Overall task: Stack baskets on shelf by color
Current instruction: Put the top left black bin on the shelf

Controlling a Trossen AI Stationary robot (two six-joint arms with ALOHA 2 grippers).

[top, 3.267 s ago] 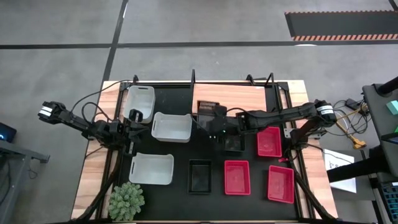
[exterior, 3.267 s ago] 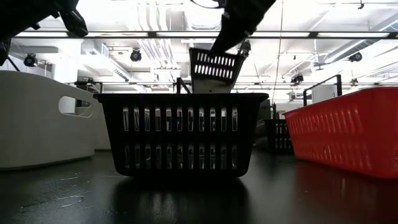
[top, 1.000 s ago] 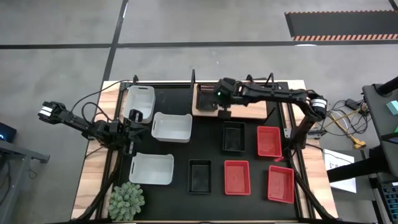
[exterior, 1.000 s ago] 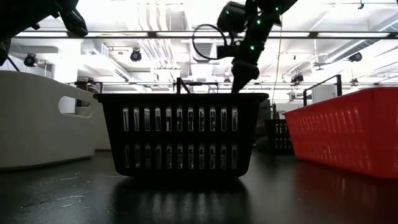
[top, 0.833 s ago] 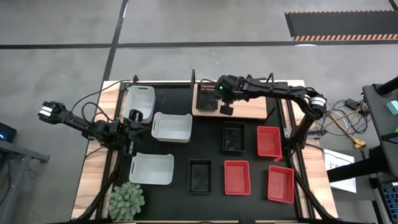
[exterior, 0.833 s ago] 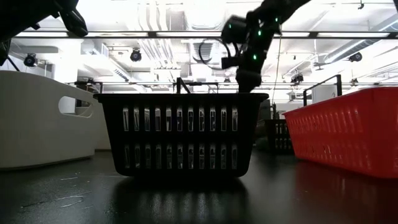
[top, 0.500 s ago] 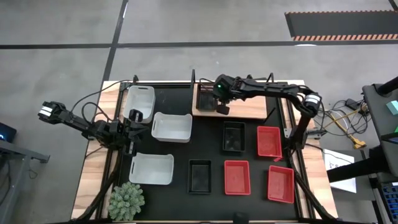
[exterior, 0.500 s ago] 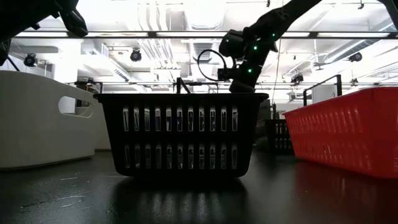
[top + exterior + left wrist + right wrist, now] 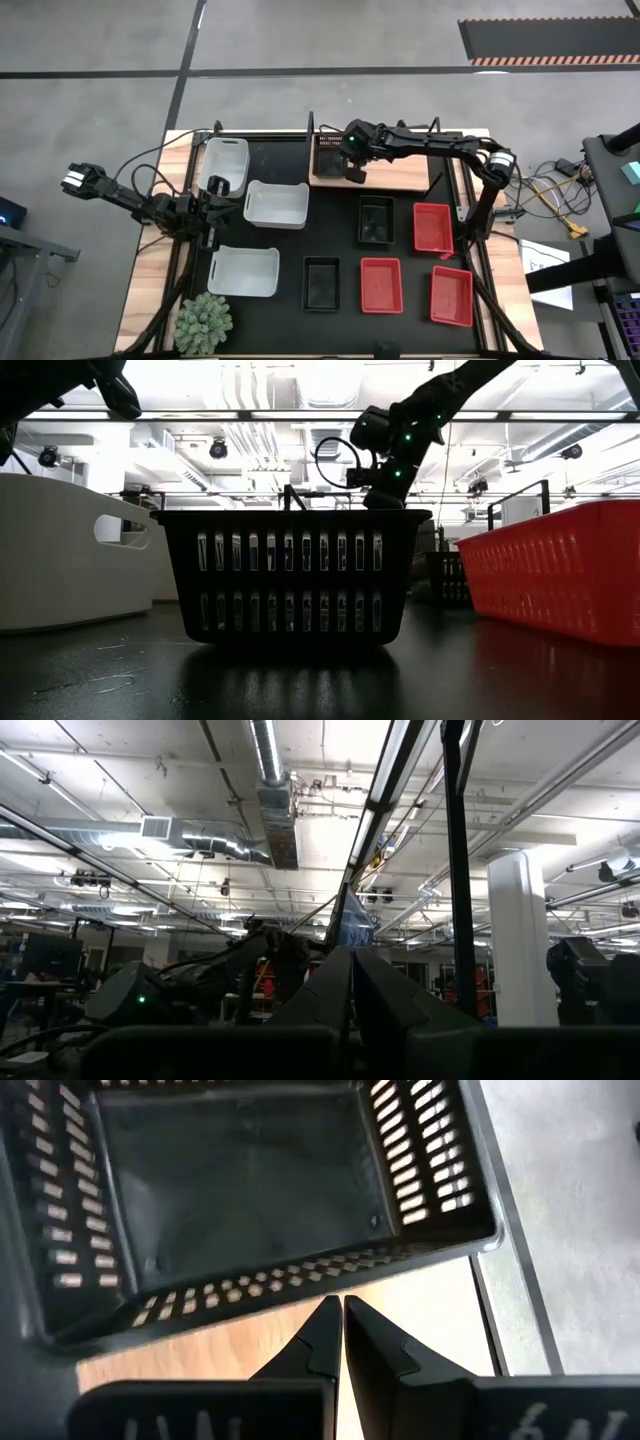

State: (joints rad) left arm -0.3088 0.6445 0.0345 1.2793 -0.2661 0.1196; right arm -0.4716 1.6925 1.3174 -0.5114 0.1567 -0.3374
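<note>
Just ahead of my right gripper [image 9: 335,1330] sits the black basket [image 9: 331,160], flat on the shelf [image 9: 400,172] at its left end, and I've got the fingers pressed together with nothing between them, tips hovering over bare wood just beside the basket's near wall. That basket looks placed, so I judge the step in hand is pulling clear and going for the next black one. To do it well I'd lift straight up first, then swing back toward me, keeping the closed tips off that slotted wall so I don't nudge it along the board. Behind the gripper two more black baskets [image 9: 376,219] wait on the mat, with three red baskets [image 9: 432,226] out to its right; the nearer black one is a short reach. Open wood runs to the gripper's right, but the thin black rods [image 9: 436,128] frame the shelf's edges, so I'd stay high crossing them. My left gripper [image 9: 211,213] is shut and empty too, parked well away among the white baskets [image 9: 277,204].
</note>
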